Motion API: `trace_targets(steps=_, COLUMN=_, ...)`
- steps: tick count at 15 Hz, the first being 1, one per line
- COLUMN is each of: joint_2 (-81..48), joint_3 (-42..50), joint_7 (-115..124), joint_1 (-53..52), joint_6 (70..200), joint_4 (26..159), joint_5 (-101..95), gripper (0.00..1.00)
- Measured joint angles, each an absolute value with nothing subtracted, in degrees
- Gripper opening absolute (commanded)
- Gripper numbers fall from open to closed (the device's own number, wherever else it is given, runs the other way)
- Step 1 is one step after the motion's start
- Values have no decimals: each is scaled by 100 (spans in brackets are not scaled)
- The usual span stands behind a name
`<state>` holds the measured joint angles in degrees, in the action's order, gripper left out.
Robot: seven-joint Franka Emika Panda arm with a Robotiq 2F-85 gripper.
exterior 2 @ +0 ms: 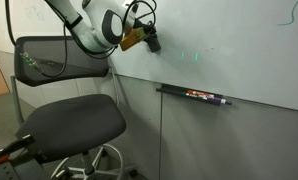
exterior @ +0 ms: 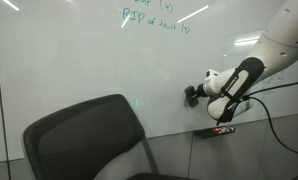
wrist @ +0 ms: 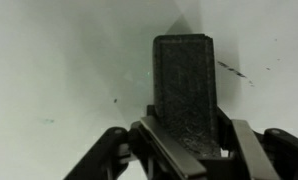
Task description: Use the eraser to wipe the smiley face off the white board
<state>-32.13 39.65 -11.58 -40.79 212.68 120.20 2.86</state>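
Observation:
The white board [exterior: 79,55] fills the wall in both exterior views [exterior 2: 239,50] and carries teal handwriting near its top. My gripper [exterior: 196,94] is shut on a dark felt eraser [wrist: 189,90] and presses it against the board [wrist: 59,70]. In an exterior view the gripper [exterior 2: 149,40] holds the eraser's tip on the board. In the wrist view a short dark stroke [wrist: 231,70] lies just right of the eraser, with a few dark specks around. I cannot tell whether it belongs to the smiley face. No whole face shows.
A black mesh office chair [exterior: 84,140] stands in front of the board [exterior 2: 74,125]. A marker tray with markers [exterior 2: 194,95] runs along the board's lower edge [exterior: 217,131]. Cables hang from the arm.

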Motion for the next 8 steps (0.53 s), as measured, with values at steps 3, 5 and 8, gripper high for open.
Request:
trace_targets(steps=3, joint_2=-3212, joint_3=3888, joint_7=-1161, joint_1=-4149, joint_6=21267, joint_4=12039, joint_5=22, gripper=31)
trace_targets(steps=5, joint_2=-3212, joint_3=3892, joint_7=-1189, joint_1=-4217, joint_6=21265, joint_4=12043, joint_5=-51, gripper=31)
trace_targets(steps=8, joint_2=-3210, joint_3=3958, joint_7=-1194, joint_1=-4279, joint_6=21240, joint_4=12047, joint_5=-18, gripper=31)
